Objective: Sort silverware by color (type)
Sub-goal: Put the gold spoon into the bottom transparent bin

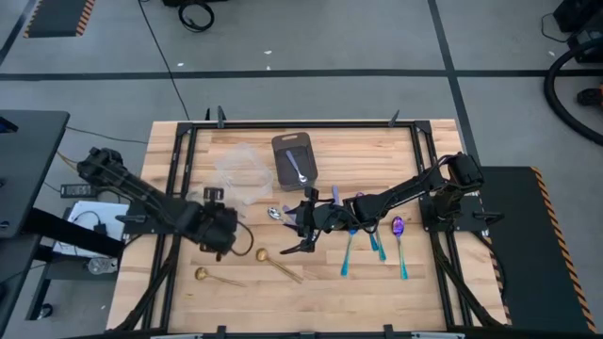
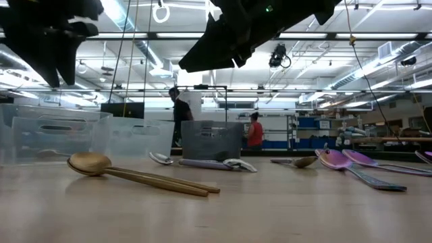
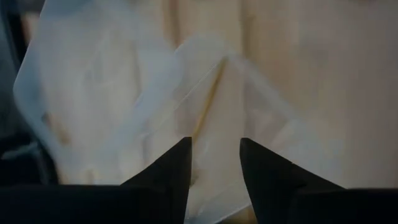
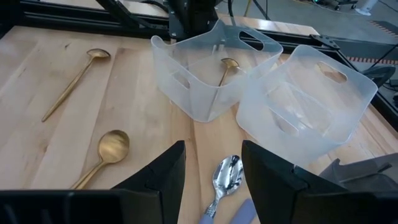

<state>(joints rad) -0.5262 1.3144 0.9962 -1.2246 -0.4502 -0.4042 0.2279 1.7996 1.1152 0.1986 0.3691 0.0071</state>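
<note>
Inside a clear tub (image 4: 205, 81), upright-leaning gold spoon (image 4: 227, 67).

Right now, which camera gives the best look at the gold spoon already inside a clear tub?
The right wrist view: the gold spoon leans inside the left-hand clear tub, bowl up. The left wrist view shows only a faint gold line through plastic; the high and low views don't show it clearly.
</note>
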